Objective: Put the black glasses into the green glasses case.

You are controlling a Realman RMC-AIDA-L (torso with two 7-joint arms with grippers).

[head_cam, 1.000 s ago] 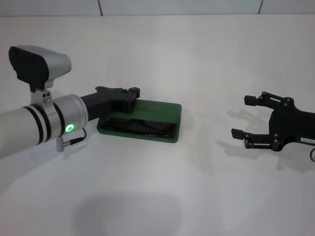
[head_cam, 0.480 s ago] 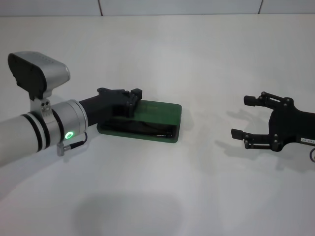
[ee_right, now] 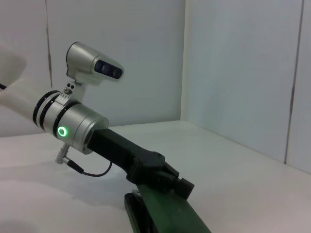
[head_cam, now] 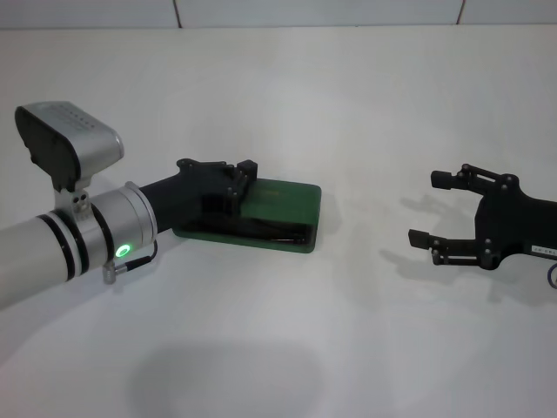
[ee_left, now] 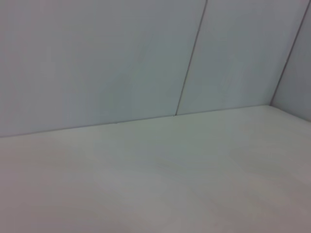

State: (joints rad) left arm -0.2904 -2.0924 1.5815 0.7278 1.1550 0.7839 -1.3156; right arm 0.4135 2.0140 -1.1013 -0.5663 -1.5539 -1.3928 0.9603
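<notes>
A plain white table (head_cam: 287, 348) runs back to pale panelled walls with thin dark seams. On it, left of centre in the head view, lies the green glasses case (head_cam: 274, 209), its lid lowered nearly flat over the base with a dark slit open along the near edge. In that slit a thin black line shows, likely the black glasses (head_cam: 270, 232), though too little of it is visible to be sure. The left tool (head_cam: 237, 178) reaches over the case's left end and rests on or just above the lid; whether its fingers are apart or together cannot be told. The right tool (head_cam: 444, 207) hovers well off to the right above the bare table, its two fingers spread wide with nothing between them.

The right wrist view shows the left arm from the side, with its silver wrist camera and glowing green ring, and the left tool (ee_right: 170, 182) sitting over the case (ee_right: 170, 213) at its end. The left wrist view shows only table and wall. No lettering can be read on the case
</notes>
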